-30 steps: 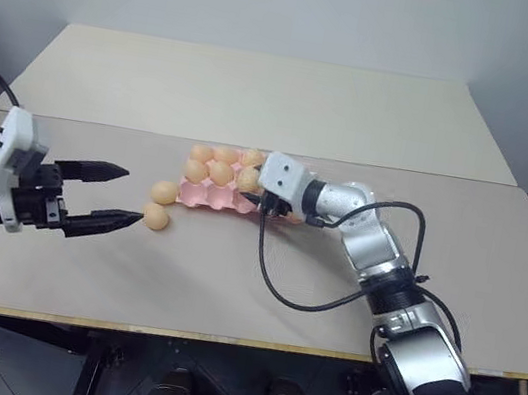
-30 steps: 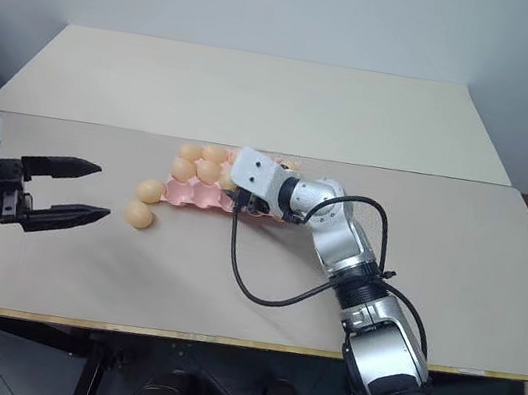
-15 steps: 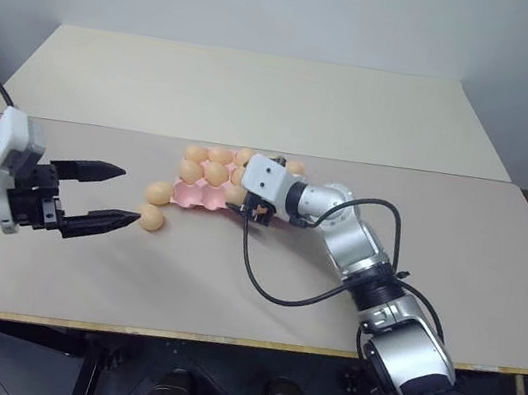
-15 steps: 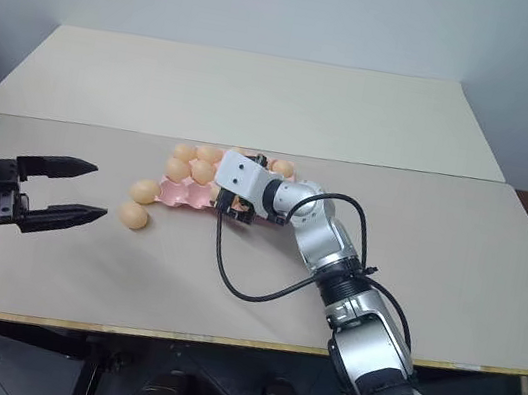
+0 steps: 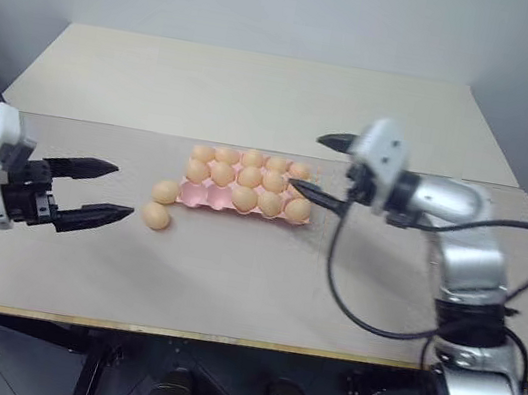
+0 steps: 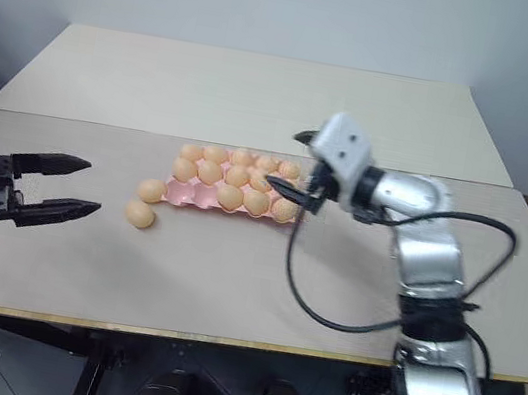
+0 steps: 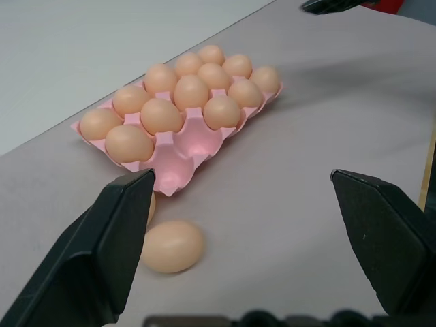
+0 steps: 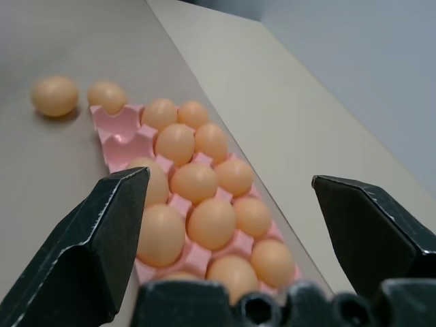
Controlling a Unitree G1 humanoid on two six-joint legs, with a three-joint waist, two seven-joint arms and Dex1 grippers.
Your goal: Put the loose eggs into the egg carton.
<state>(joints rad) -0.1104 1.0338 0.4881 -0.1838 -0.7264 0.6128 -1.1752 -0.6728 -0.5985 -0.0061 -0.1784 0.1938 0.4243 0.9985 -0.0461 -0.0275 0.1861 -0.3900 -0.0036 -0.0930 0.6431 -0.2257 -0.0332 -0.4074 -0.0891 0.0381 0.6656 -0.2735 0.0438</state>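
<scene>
The pink egg carton (image 5: 184,195) lies mid-table with several eggs in its cups; the cups at its left front corner (image 7: 178,167) are bare. Two loose eggs (image 5: 165,191) (image 5: 155,216) rest on the table just left of it, also seen as eggs (image 8: 54,95) (image 8: 107,97) beyond the carton (image 8: 116,129). One loose egg (image 7: 172,246) lies near my left gripper (image 7: 242,177). That left gripper (image 5: 121,192) is open, a short way left of the loose eggs. My right gripper (image 5: 312,165) hovers open and empty above the carton's right end.
A second beige table (image 5: 261,96) adjoins at the back along a seam. The near table edge (image 5: 220,337) runs across the front. A black cable (image 5: 358,304) loops from my right arm over the table right of the carton.
My right gripper was shut low over the carton's front row; it has opened and swung up and to the right. More eggs show in the carton. The left arm has drawn back slightly to the left.
</scene>
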